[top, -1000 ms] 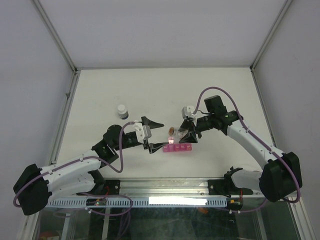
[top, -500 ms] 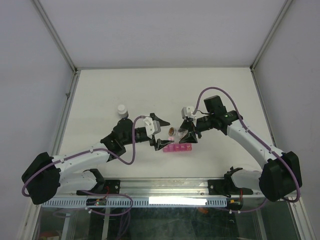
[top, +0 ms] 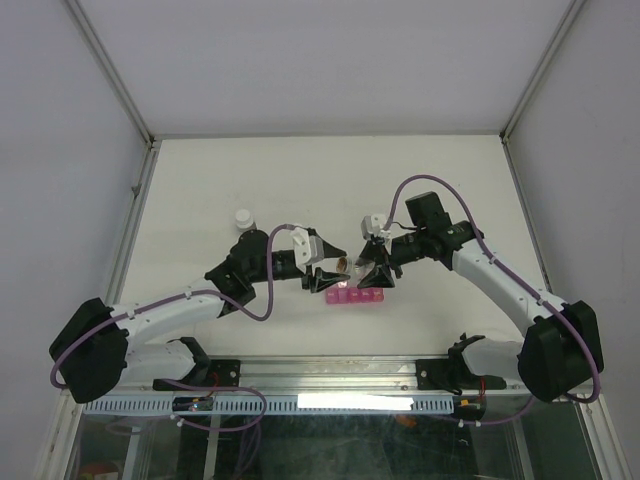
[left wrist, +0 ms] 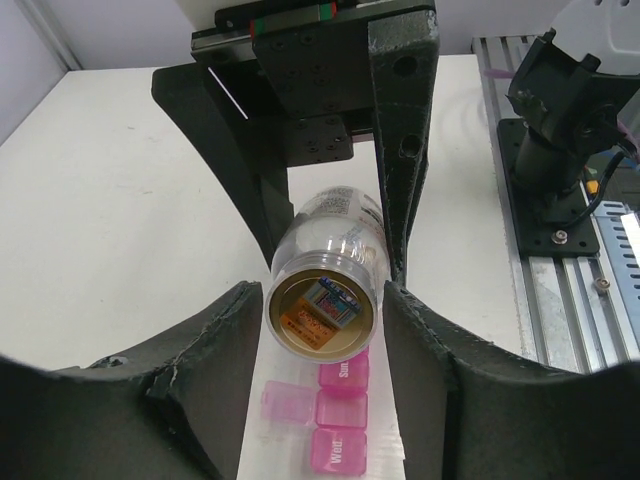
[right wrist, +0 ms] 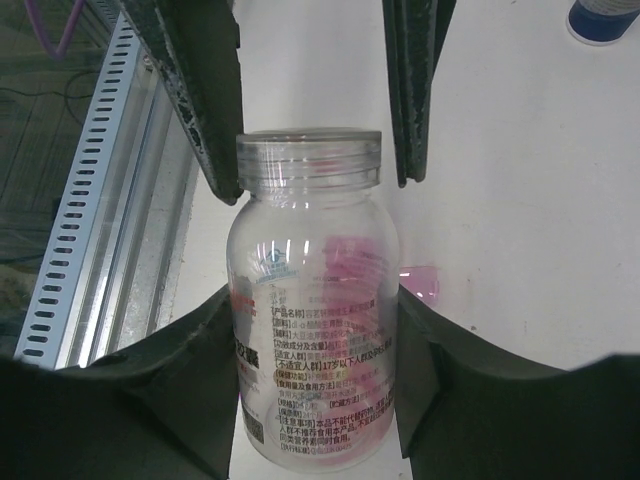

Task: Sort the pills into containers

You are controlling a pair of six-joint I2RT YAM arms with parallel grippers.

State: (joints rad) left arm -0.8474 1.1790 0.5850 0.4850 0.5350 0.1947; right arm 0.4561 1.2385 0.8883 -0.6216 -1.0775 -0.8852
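Note:
My right gripper (top: 368, 272) (right wrist: 315, 310) is shut on the body of a small clear labelled bottle (top: 345, 264) (right wrist: 310, 320), held tilted just above the containers. The bottle's threaded top end (left wrist: 325, 300) points at my left gripper (top: 330, 272) (left wrist: 323, 305). Its jaws flank that end closely, and thin slivers of light show beside it. The containers are a pink organiser strip (top: 355, 296) (left wrist: 343, 420) lying under the bottle, with one lid (left wrist: 288, 403) folded open. A pink piece of the strip (right wrist: 420, 282) shows beside the bottle. The pills are not in view.
A white-capped bottle (top: 243, 216) (right wrist: 603, 20) stands on the table behind my left arm. The aluminium rail (left wrist: 570, 300) (right wrist: 90, 200) with the arm mounts runs along the near table edge. Frame posts and white walls bound the table.
My left arm has reached rightward to the bottle, and its jaws have narrowed around the bottle's top end. The right arm and the bottle have stayed put.

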